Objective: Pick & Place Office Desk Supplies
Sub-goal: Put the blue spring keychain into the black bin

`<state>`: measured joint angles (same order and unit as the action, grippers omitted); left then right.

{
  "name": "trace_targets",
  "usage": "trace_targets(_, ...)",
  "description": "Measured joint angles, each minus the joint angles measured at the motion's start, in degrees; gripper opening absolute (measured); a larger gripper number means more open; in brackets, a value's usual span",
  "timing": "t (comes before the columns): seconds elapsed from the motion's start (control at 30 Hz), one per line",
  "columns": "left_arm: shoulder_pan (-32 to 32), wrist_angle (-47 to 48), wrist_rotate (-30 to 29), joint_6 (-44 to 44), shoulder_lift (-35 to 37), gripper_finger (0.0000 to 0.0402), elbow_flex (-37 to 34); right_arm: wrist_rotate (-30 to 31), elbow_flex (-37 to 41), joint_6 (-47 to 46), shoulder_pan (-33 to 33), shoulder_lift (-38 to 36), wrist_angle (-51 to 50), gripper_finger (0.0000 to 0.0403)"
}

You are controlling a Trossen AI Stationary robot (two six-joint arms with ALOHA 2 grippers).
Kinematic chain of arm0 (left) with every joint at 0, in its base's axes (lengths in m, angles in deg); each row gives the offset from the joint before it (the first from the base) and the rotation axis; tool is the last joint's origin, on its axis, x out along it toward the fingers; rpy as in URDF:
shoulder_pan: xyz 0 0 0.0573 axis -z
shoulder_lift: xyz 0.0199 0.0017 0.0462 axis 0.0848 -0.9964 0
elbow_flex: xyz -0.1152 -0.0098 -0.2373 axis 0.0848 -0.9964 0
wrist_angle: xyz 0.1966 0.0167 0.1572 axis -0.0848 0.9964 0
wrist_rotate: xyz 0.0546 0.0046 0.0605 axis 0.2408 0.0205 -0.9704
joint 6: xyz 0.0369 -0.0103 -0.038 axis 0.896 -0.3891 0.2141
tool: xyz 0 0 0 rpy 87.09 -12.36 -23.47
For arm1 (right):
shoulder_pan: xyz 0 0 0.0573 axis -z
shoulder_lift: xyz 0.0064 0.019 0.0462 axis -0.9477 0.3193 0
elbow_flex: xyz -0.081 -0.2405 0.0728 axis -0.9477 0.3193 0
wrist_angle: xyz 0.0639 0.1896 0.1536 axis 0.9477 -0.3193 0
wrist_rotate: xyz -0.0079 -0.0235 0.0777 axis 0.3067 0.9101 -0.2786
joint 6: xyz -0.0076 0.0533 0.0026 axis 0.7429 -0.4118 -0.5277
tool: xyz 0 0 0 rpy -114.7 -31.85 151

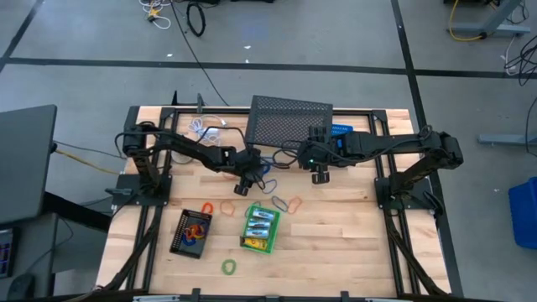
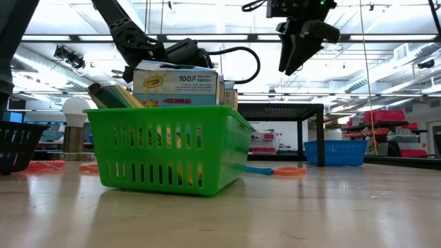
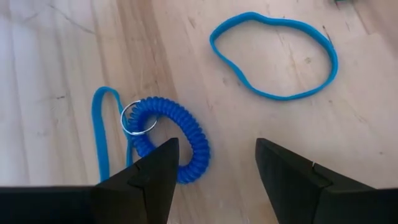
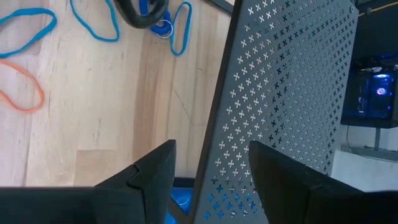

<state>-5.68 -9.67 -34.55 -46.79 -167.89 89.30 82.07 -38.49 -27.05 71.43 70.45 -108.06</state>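
The left tool hung spread over a blue coil loop lying on the bench. The loop looked light, soft and springy; gripping across its coil seemed best. The right tool, also spread, waited beside the mesh panel.

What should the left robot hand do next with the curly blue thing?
Probably lower a little: the left gripper hangs open above the table with nothing between its fingers, and the blue coil lies just ahead of one fingertip, so dropping down could bring the fingers around it.
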Motion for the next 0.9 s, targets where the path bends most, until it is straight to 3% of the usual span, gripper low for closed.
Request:
trace_targets(0.17, -1.08, 1.66, -0.05, -0.3, -0.24, 0.0213, 0.86, -1.43, 0.0, 0.09, 0.0, 0.0, 0.02, 0.0213)
trace_targets(0.6, -3.19, 9.59, 6.45, -3.9, -0.33, 0.0162, 3.28, -3.34, 0.0, -0.02, -0.02, 0.0, -0.08, 0.0213)
trace_targets(0.77, -1.89, 9.97, 6.55, -4.71, -0.33, 0.0116, 3.2, -3.34, 0.0, -0.02, 0.0, 0.0, -0.27, 0.0213)
trace_targets(0.9, -0.31, 10.35, 6.07, -4.73, -0.35, 0.0053, 3.13, -3.34, 0.0, -0.02, -0.02, 0.0, -0.33, 0.0213)
